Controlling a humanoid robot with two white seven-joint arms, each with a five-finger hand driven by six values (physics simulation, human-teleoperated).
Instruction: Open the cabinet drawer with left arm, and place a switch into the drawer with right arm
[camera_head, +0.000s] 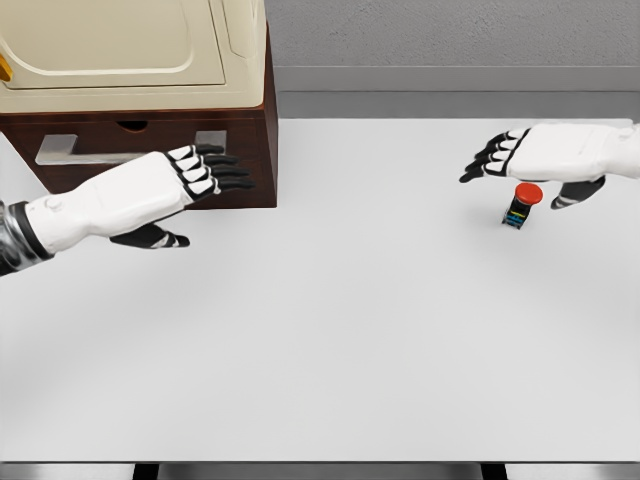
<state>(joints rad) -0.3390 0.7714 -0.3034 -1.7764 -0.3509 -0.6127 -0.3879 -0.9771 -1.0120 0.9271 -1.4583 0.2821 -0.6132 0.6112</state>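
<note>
A dark brown cabinet (255, 150) stands at the table's back left, with a cream appliance (130, 50) on top. Its drawer front (120, 135) has a grey handle (75, 152) and looks closed. My left hand (205, 180) hovers in front of the drawer, fingers stretched out and open, holding nothing. The switch (521, 205), a small black box with a red round button, stands upright on the table at the right. My right hand (520, 165) hangs just above and behind it, open, its thumb lowered to the right of the switch, not touching it.
The white table (340, 330) spreads across the view, its front edge near the bottom. A grey wall (450, 45) runs behind it. The cabinet's right side (270, 120) faces the bare middle of the table.
</note>
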